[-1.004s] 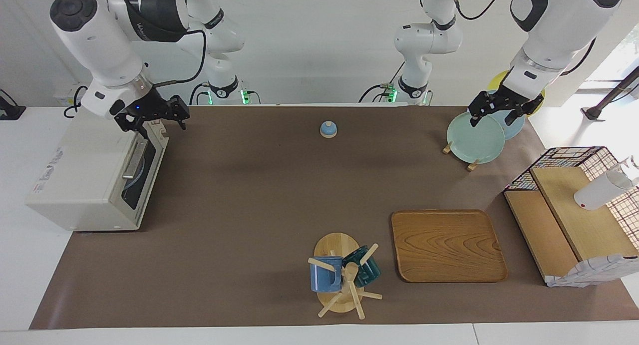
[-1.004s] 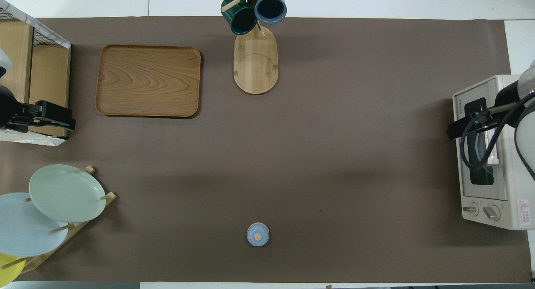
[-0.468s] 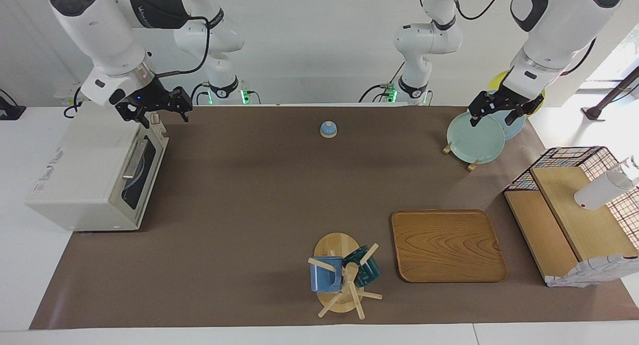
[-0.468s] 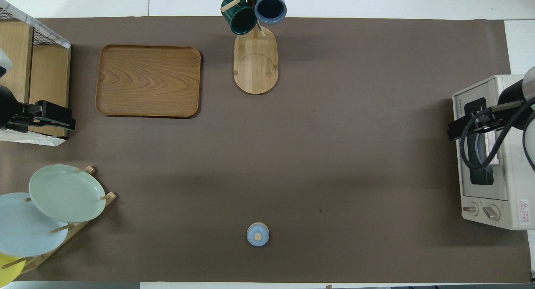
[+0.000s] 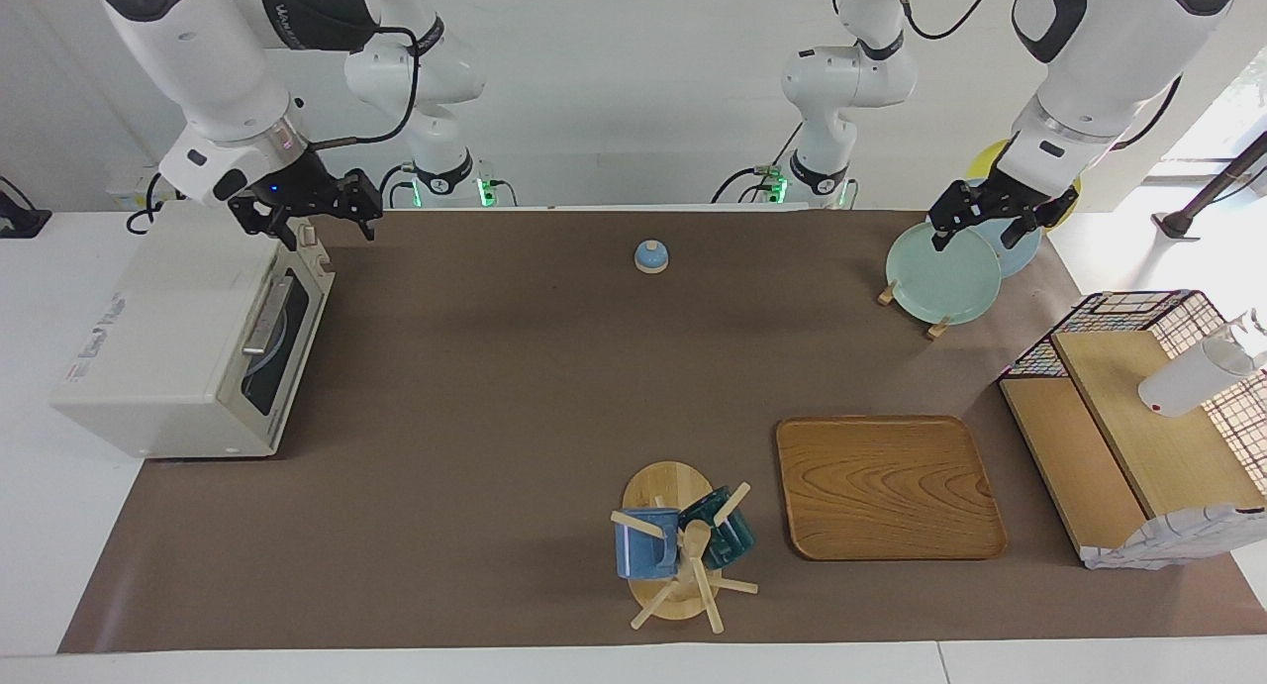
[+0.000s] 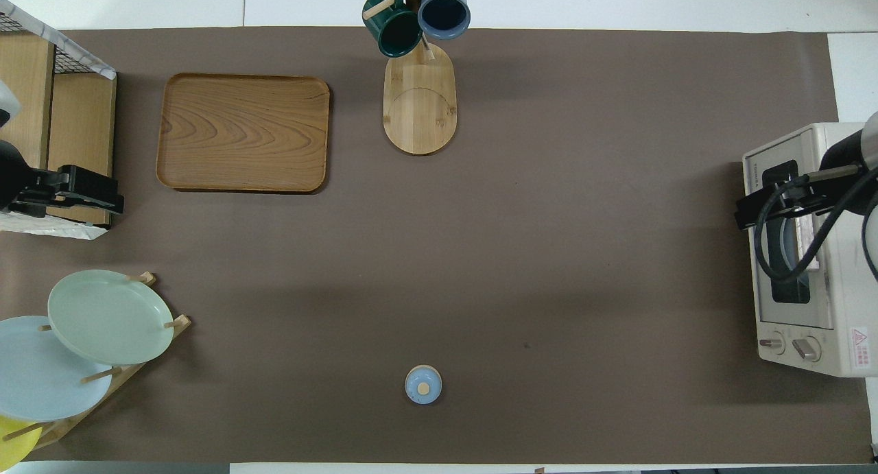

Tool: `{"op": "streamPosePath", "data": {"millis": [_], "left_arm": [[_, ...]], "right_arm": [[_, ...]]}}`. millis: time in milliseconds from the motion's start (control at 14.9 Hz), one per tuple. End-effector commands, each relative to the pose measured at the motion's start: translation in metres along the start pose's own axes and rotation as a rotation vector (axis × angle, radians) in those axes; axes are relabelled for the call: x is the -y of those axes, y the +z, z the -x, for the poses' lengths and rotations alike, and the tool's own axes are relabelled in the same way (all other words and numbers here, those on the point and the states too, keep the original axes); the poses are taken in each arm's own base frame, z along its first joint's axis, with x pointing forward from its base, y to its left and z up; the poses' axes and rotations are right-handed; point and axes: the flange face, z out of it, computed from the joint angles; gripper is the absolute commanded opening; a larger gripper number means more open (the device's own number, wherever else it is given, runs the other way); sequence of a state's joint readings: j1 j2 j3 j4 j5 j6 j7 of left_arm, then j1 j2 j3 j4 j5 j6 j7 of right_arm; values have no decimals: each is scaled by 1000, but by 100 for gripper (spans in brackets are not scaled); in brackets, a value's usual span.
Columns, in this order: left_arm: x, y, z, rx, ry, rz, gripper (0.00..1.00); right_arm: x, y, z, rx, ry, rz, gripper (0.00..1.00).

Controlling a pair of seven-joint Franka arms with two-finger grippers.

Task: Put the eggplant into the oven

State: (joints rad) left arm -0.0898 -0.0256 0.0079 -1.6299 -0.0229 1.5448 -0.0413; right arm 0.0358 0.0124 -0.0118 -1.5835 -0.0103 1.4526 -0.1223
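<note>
The eggplant is out of view in both views. The cream-white oven (image 5: 168,338) stands at the right arm's end of the table, its dark glass door up and shut (image 6: 789,254). Through the glass a pale blue round shape shows. My right gripper (image 5: 309,219) hangs open and empty above the oven door's top edge; from overhead it (image 6: 751,212) covers part of the door. My left gripper (image 5: 980,231) waits open and empty over the wire shelf at the left arm's end, and from overhead it (image 6: 103,198) covers the shelf's edge.
A green plate (image 5: 942,273) leans in the rack with a blue one beside it. A small blue knobbed lid (image 5: 651,256) sits mid-table close to the robots. A wooden tray (image 5: 886,486), a mug tree (image 5: 683,545) and a wire shelf (image 5: 1138,417) stand farther out.
My right gripper has risen a little from the oven door's top edge. The left arm has not moved.
</note>
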Motion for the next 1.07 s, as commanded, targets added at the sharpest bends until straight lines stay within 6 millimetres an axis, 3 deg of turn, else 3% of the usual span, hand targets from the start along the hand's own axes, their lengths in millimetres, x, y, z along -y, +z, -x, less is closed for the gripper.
{"op": "streamPosePath", "data": {"millis": [0,1004], "left_arm": [[1,0,8,-13,1,9,100],[1,0,8,-13,2,9,100]], "right_arm": [[-5,-3,-3,-7,28,-12,100],[-3,-7,-5,-21,25,-4,100]]}}
